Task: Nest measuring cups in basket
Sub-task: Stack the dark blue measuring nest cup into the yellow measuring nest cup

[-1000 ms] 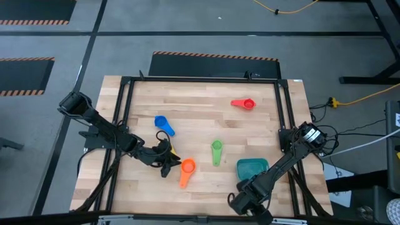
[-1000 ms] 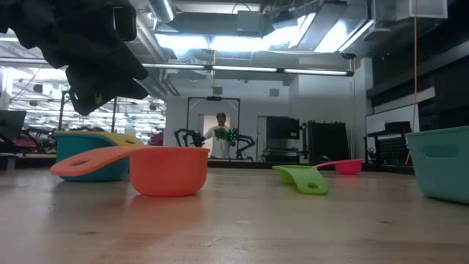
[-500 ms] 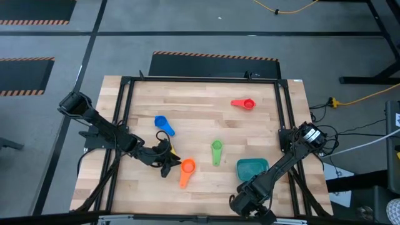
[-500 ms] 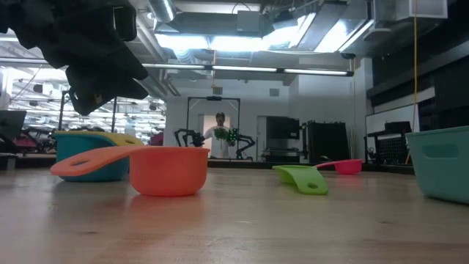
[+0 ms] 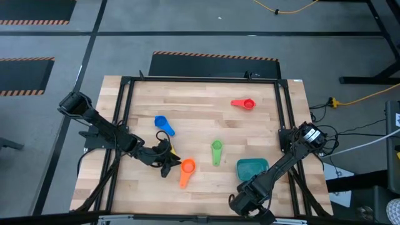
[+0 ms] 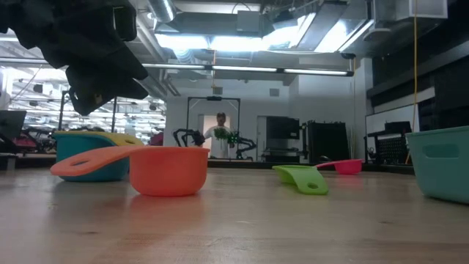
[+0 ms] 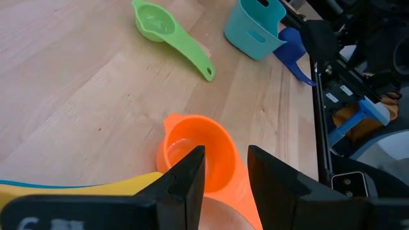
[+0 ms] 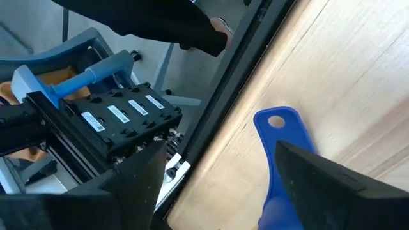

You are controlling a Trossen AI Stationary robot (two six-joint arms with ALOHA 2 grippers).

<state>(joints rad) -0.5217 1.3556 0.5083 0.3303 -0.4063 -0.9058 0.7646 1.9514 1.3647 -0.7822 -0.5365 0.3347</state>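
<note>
Two fingers of right gripper (image 8: 220, 152) now spread wide; dark blue cup (image 8: 281, 137) lies released on table just beside basket (image 5: 252, 169), not inside, so nesting unstarted; left gripper (image 7: 223, 160) well apart from basket, grip unclear

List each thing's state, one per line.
Orange cup: upright, empty.
Green cup: upright, empty.
Red cup: upright.
Light blue cup: upright.
Dark blue cup: on the table, not gripped.
Basket: upright, empty.
Right gripper: open around that cup's handle.
Left gripper: beside orange cup.
</note>
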